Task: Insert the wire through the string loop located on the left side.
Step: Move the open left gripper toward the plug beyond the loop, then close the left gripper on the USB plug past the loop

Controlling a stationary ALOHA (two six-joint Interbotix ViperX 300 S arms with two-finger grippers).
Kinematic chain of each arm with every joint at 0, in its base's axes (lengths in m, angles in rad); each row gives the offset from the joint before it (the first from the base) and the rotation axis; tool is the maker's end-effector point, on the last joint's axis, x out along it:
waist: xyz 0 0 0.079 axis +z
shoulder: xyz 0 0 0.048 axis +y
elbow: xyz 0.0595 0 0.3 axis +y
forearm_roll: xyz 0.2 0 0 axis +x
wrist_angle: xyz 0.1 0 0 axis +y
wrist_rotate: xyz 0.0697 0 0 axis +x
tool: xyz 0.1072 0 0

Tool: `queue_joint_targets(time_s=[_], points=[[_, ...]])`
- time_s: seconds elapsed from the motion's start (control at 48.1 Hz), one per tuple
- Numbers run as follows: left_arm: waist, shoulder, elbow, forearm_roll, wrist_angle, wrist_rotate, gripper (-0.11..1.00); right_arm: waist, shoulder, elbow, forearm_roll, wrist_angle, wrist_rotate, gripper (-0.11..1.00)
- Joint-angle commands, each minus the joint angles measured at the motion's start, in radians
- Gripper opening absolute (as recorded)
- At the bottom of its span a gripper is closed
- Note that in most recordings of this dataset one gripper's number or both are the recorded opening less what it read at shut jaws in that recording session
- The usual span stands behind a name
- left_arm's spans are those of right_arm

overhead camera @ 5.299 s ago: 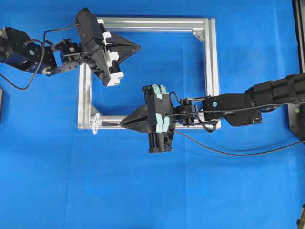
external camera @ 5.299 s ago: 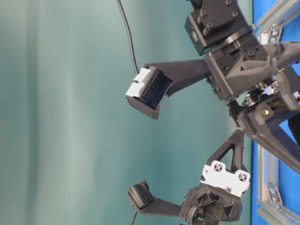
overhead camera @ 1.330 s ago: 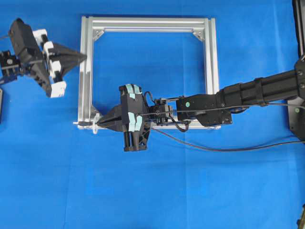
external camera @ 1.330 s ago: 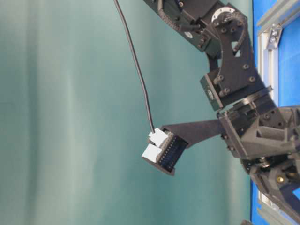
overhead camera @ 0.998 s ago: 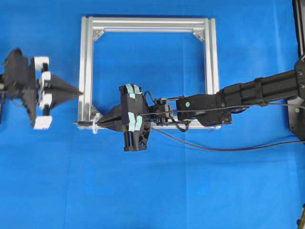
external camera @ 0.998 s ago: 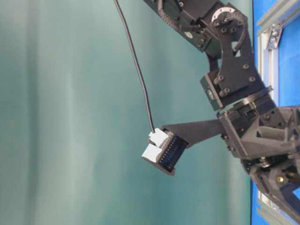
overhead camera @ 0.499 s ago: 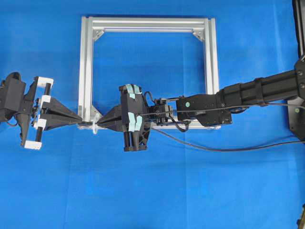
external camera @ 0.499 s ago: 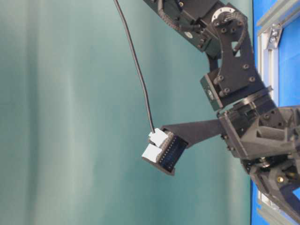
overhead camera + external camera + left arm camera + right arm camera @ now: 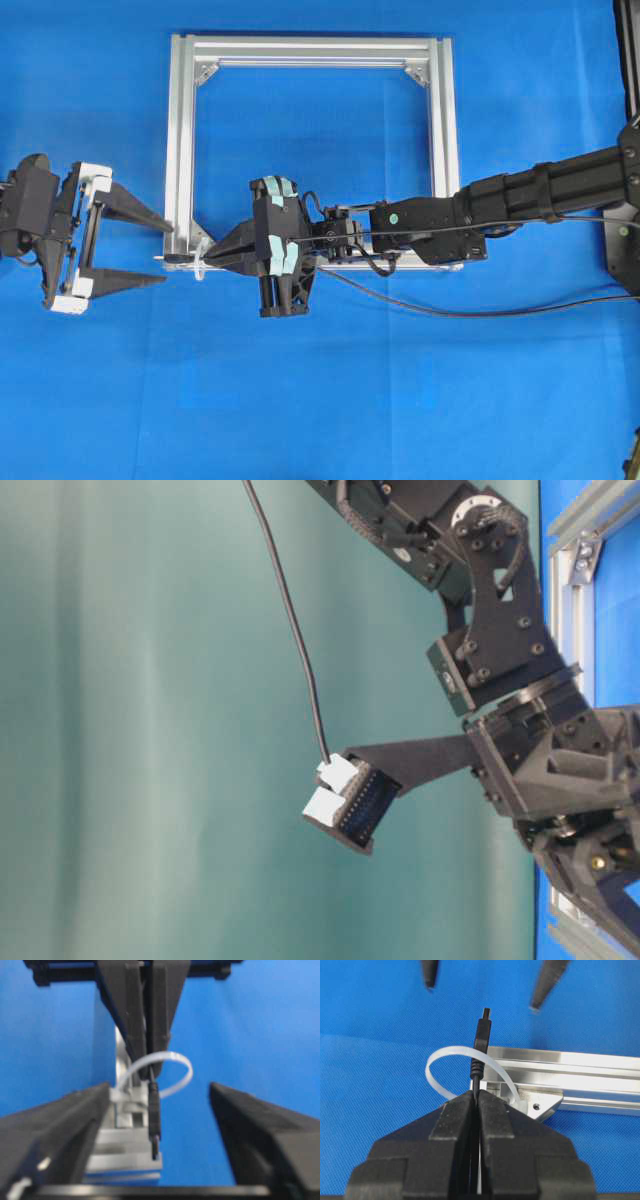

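In the left wrist view everything is soft: the wire (image 9: pixel 154 1119) plug and the string loop (image 9: pixel 172 1062) are blurred, and the left tool's fingers (image 9: pixel 47 1132) run off the lower corners. In the overhead view the loop (image 9: pixel 201 262) is small but can be made out, and the right arm (image 9: pixel 560 190) is cut by the right edge. The table-level view hides the loop and plug behind the right arm's dark links; the aluminium frame (image 9: pixel 563 600) shows only as a sliver at the right edge.

A smooth blue tabletop (image 9: pixel 400 400) is lying evenly lit beneath everything; beside it, a plain teal wall (image 9: pixel 150 730) is standing.
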Motion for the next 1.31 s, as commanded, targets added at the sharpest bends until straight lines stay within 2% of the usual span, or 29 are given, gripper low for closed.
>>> queue_joint_targets(time_s=[0.0,0.042,0.083,0.291,0.561,1.288], points=[[-0.005,-0.011,-0.017,0.003,0.014,-0.002,0.83,-0.002,-0.02,-0.02,0.0,-0.005,0.002,-0.01],[-0.005,-0.011,-0.02,0.003,0.025,-0.003,0.9,-0.002,-0.02,-0.02,0.0,-0.005,0.002,-0.01],[-0.005,-0.009,-0.023,0.003,0.035,-0.005,0.92,-0.002,-0.02,-0.02,0.002,-0.005,0.002,-0.01],[-0.006,0.008,-0.044,0.003,0.071,-0.003,0.91,-0.002,-0.021,-0.021,0.002,-0.006,0.002,-0.01],[-0.006,0.103,-0.061,0.003,0.087,-0.003,0.9,-0.003,-0.021,-0.021,0.002,-0.008,0.002,-0.01],[-0.005,0.107,-0.066,0.002,0.087,-0.003,0.9,-0.003,-0.02,-0.023,0.002,-0.009,0.003,-0.01]])
